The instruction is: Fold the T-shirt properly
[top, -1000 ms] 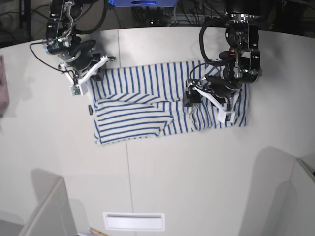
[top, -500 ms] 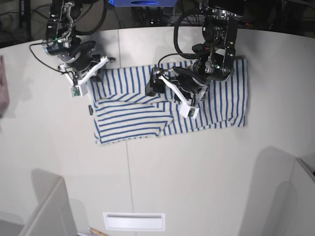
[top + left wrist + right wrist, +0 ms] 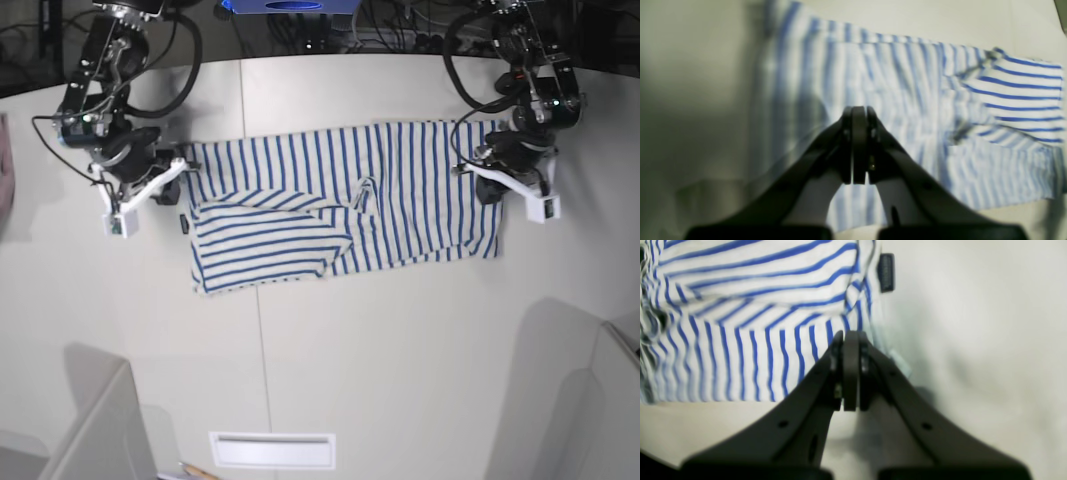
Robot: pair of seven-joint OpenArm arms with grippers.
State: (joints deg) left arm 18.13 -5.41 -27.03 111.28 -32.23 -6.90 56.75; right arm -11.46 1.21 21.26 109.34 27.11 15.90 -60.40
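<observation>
Both arms pulled off the T-shirt (image 3: 340, 205) — each gripper pressed together, empty; left-wrist view blurred.

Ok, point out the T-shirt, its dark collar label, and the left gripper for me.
T-shirt (image 3: 420, 190), base view, on the striped body, right of the middle.
Label (image 3: 886, 272), right wrist view, middle of the dark tag at the shirt's edge.
Left gripper (image 3: 858, 146), left wrist view, where the shut fingertips meet.

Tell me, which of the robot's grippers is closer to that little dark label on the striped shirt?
The right gripper. It sits shut at the T-shirt's edge, just beside the dark label. The left gripper is shut at the shirt's opposite end, far from the label.
</observation>
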